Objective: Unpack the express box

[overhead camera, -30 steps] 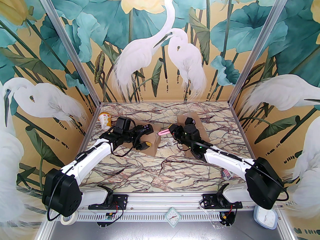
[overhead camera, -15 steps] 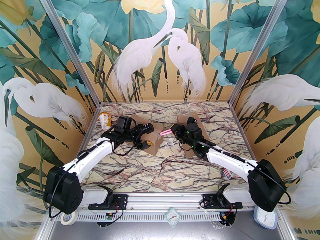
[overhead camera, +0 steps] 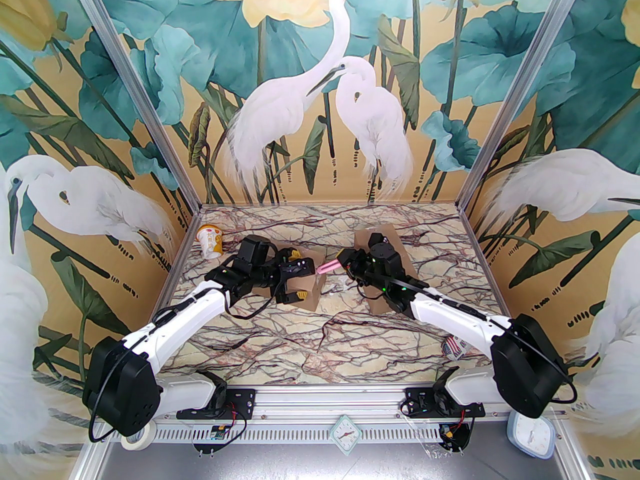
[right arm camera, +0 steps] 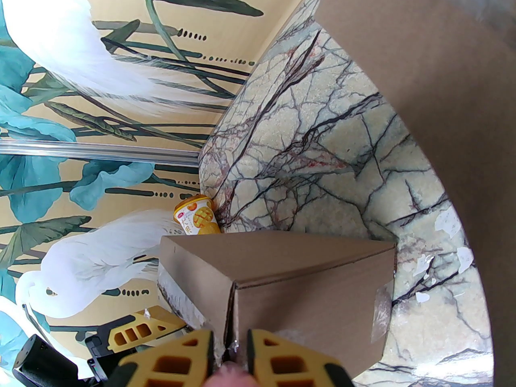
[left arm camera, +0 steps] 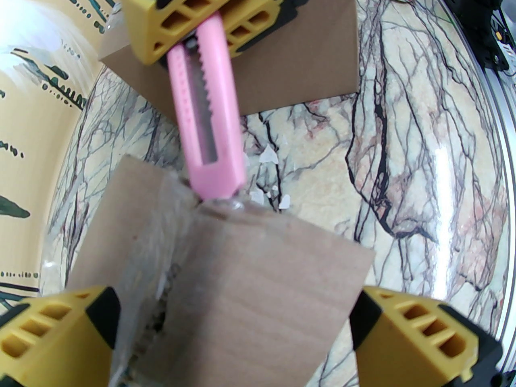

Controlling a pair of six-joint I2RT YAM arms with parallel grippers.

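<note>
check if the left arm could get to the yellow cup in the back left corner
Probably yes: the left gripper is open astride the box, and bare table lies between its arm and the cup.

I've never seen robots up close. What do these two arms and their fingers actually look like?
The left arm and right arm have smooth white shells between bulky black joint housings. A thin black cable loops loosely along each arm, and tiny green lights glow near the right wrist. The fingers are chunky yellow blocks with slotted cut-outs and black inner faces.
</note>
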